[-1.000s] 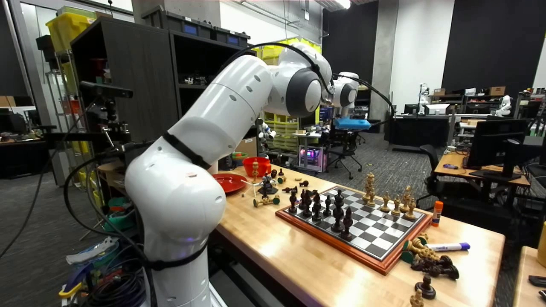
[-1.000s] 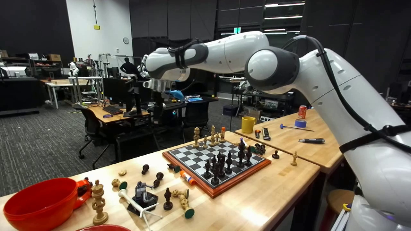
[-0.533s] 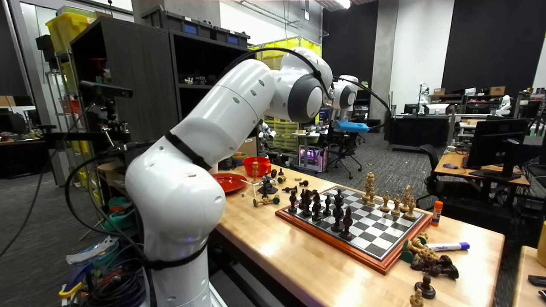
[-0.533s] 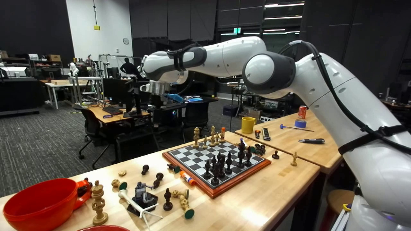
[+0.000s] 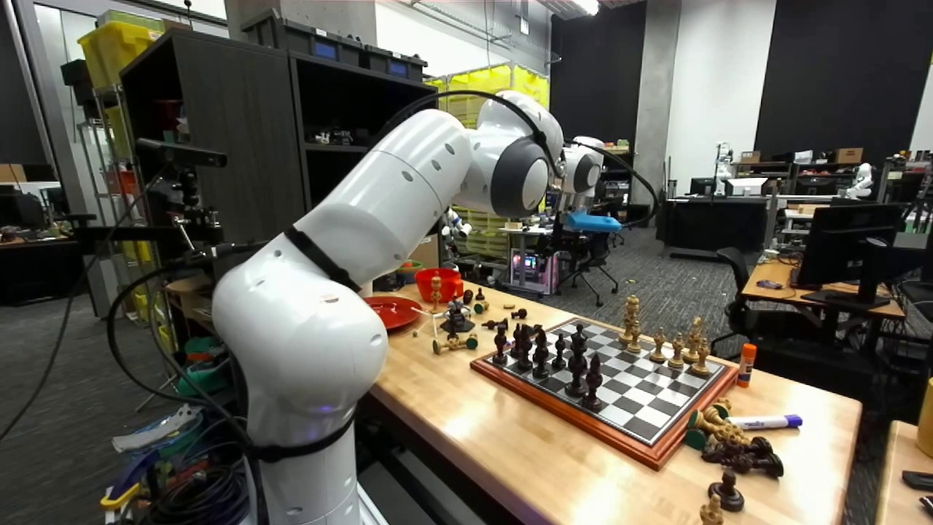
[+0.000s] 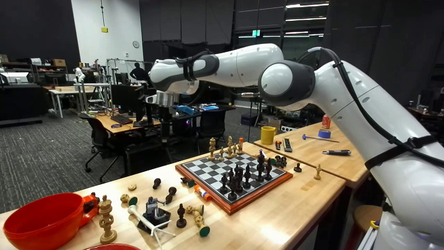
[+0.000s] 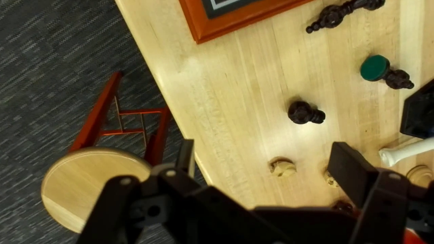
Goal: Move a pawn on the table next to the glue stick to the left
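My gripper (image 7: 266, 149) is open and empty above the pale wood table (image 7: 234, 88), by its edge. It also hangs high over the far side in an exterior view (image 6: 165, 132). A small dark pawn (image 7: 303, 112) lies ahead of the fingers; it shows in both exterior views (image 6: 156, 183) (image 5: 519, 313). A light piece (image 7: 283, 167) stands lower between the fingers. Two dark pieces lie nearer the board, one with a green base (image 7: 374, 67), one long (image 7: 334, 15). An orange-white glue stick (image 6: 202, 192) lies against the chessboard; another stands at the board's far end (image 5: 746, 364).
The chessboard (image 6: 237, 180) with standing pieces takes the table's middle. A red mug (image 6: 41, 222), a tall light piece (image 6: 107, 219), a white tripod-like stand (image 6: 144, 217) and a small dark model (image 6: 154, 211) stand at the near end. A stool (image 7: 98, 183) is below the edge.
The arm has come down, and the gripper has moved lower and a little left in both exterior views. The chess pieces and glue sticks have not moved.
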Robot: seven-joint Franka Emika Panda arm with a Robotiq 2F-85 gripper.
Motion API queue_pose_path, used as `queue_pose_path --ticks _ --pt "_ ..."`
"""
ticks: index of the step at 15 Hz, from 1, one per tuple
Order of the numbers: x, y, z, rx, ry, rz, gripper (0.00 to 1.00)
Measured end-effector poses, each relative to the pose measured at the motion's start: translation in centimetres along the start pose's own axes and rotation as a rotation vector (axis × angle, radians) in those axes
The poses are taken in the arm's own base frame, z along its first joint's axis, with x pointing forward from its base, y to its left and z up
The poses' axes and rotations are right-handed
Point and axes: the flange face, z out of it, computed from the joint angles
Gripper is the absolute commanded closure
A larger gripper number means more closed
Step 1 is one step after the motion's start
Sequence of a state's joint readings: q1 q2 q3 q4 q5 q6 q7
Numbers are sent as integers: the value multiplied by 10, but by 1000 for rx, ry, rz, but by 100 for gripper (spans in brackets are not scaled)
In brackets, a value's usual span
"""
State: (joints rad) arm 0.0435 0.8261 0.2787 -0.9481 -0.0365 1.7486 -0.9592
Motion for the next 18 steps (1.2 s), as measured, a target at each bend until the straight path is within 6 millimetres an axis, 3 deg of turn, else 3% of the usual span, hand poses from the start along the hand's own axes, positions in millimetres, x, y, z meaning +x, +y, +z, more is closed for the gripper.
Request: queue_pose_path --ticks 7,12,14,18 --pt "68 -43 24 85 -49 -75 0" --pt "99 -73 36 131 -98 -110 0" --pt "107 -83 32 147 -112 -131 0" --pt "125 -112 6 166 -107 -181 0"
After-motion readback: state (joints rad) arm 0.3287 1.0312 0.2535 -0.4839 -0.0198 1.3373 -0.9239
